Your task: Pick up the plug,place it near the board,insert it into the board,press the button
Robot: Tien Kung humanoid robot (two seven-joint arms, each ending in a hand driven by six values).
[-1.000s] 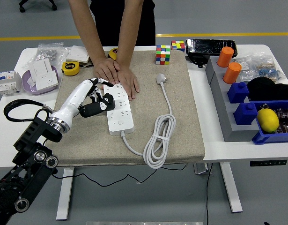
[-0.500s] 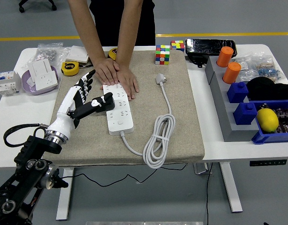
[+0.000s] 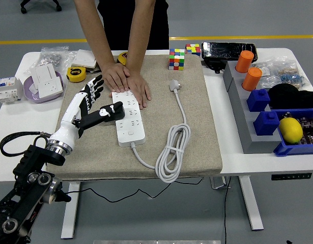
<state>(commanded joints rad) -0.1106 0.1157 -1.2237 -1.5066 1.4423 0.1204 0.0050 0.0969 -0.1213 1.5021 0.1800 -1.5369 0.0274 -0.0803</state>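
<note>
The white three-pin plug (image 3: 174, 86) lies loose on the beige fabric mat (image 3: 197, 132), at two o'clock from the white rectangular power strip (image 3: 127, 118) and well apart from it, its white cable (image 3: 172, 152) coiled at five o'clock. Judgement: no step is complete; pickup, placement, insertion and button press all remain. The left hand (image 3: 94, 104) sits at the strip's nine o'clock edge, fingers spread, thumb on a black plug, holding nothing. A person's hands (image 3: 128, 82) press the strip's twelve o'clock end.

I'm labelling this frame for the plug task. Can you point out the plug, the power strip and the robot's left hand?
plug (image 3: 173, 86), head view, on its white body.
power strip (image 3: 130, 124), head view, middle of its top face.
left hand (image 3: 91, 103), head view, on the palm.
</note>
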